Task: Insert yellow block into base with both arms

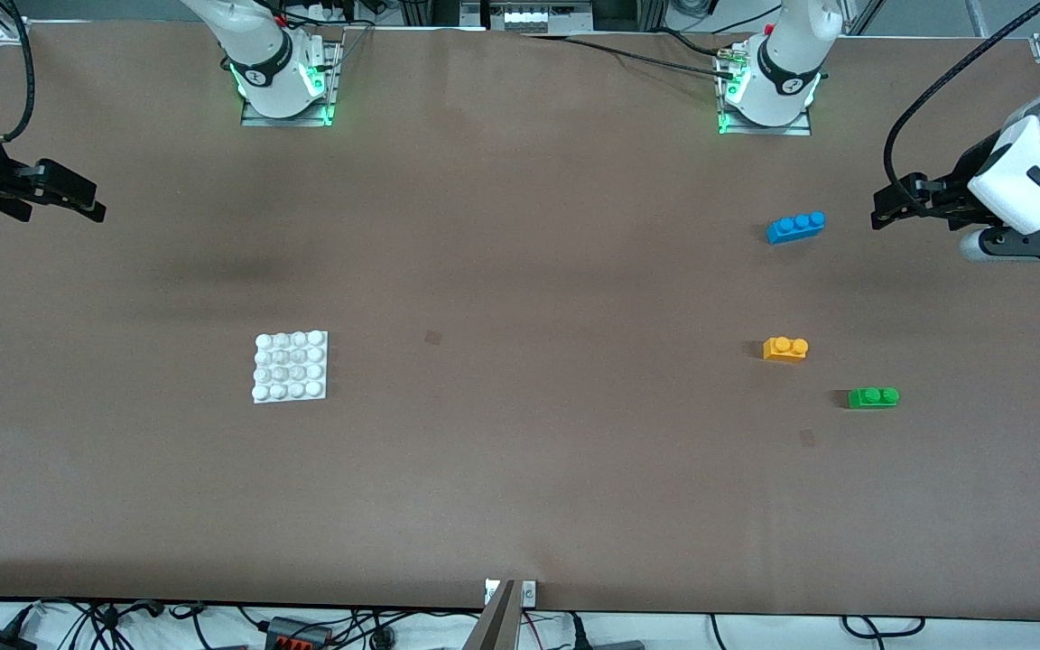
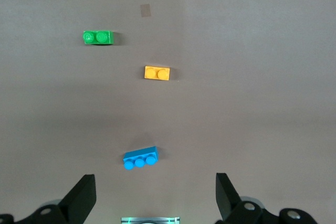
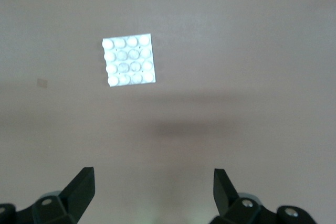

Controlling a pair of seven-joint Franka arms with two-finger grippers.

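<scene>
The yellow block (image 1: 785, 348) lies on the brown table toward the left arm's end, studs up; it also shows in the left wrist view (image 2: 157, 73). The white base (image 1: 291, 366) lies flat toward the right arm's end and shows in the right wrist view (image 3: 129, 60). My left gripper (image 1: 881, 215) hangs open and empty in the air at the left arm's end of the table; its fingers (image 2: 80, 199) stand wide apart. My right gripper (image 1: 91, 206) hangs open and empty at the right arm's end of the table, its fingers (image 3: 79, 190) wide apart.
A blue three-stud brick (image 1: 795, 227) lies farther from the front camera than the yellow block. A green two-stud brick (image 1: 873, 397) lies nearer to the camera, beside the yellow block toward the left arm's end. Both arm bases (image 1: 283, 77) stand along the table's back edge.
</scene>
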